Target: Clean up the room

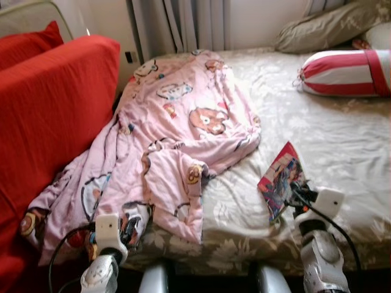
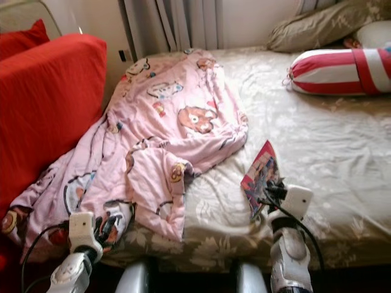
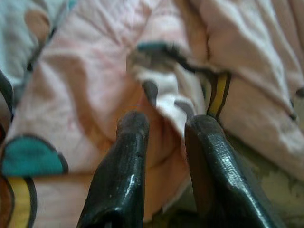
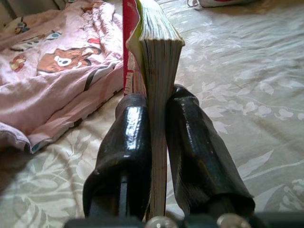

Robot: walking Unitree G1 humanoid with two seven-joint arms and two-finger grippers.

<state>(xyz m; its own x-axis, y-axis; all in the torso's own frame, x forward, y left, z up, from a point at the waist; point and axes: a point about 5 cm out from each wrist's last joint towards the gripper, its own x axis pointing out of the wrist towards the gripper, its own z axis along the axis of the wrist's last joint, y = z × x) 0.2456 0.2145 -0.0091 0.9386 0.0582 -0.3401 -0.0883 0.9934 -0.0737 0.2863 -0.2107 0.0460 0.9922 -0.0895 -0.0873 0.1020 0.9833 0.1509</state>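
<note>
Right wrist view looks down the two black fingers [image 4: 130, 156] of the right hand [image 4: 159, 118], which are pressed on either side of a thick paperback book with a red and colourful cover [image 4: 152, 57], gripping it by its page edge so the book stands on edge between them. From the head camera, the same book [image 1: 280, 178] is tilted up off the bed with the pale floral-patterned sheet [image 1: 342, 140], near the bed's front edge, with the right hand [image 1: 298, 194] at its lower corner.

To the left, a crumpled pink cartoon-print blanket [image 1: 177, 134] sprawls from the head of the bed down over the front edge and against a red upholstered sofa [image 1: 49, 110]. The left hand [image 1: 129, 231] sits low at the blanket's hanging hem; in the left wrist view its fingers [image 3: 126, 156] stand a narrow gap apart, with a fold of the pink fabric between and just beyond them, and I cannot tell whether they grip it.

At the far end of the bed lie a red-and-white striped bolster pillow [image 1: 345, 72] and an olive-beige pillow [image 1: 324, 27]. Grey curtains [image 1: 183, 24] hang behind.
</note>
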